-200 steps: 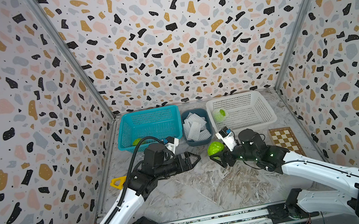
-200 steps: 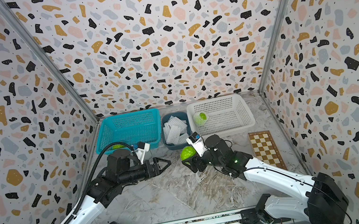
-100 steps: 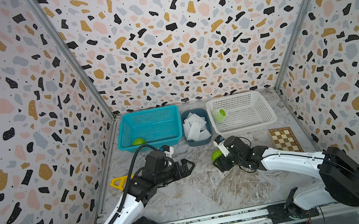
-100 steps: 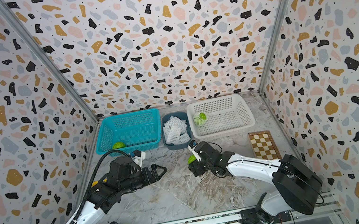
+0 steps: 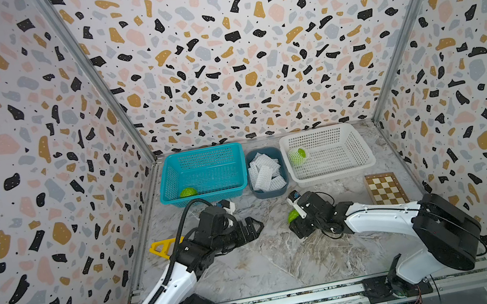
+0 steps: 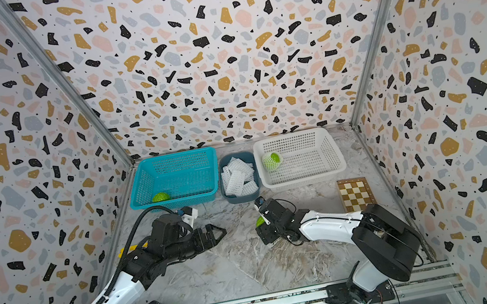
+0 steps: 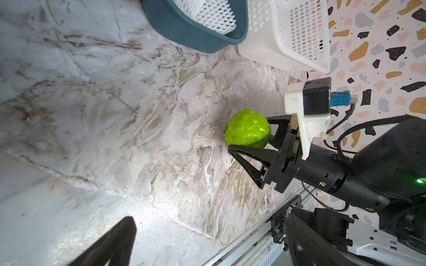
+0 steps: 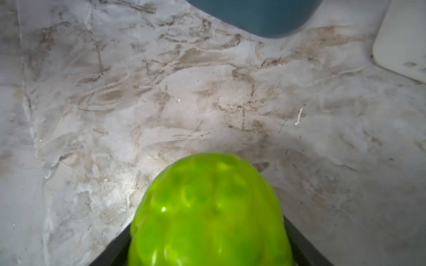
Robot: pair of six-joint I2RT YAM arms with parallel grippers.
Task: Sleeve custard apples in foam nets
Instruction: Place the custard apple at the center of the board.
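At the far left a yellow plastic piece point(image 5: 164, 248) lies on the bench point(image 5: 272, 266). The teal basket point(image 5: 201, 151) holds 1 bare custard apple point(image 5: 187, 192) at its front edge. The left jaws hang released and empty over the bench, pointing right. Behind, a dark blue tub point(image 5: 271, 192) is stuffed with foam nets point(image 5: 264, 171). The right jaws grasp a 2nd custard apple point(image 7: 247, 129), low over the bench and facing the left jaws. The white basket point(image 5: 340, 170) holds a 3rd custard apple point(image 5: 298, 156), sleeved in a foam net. A checkerboard point(image 5: 386, 189) lies at the far right.
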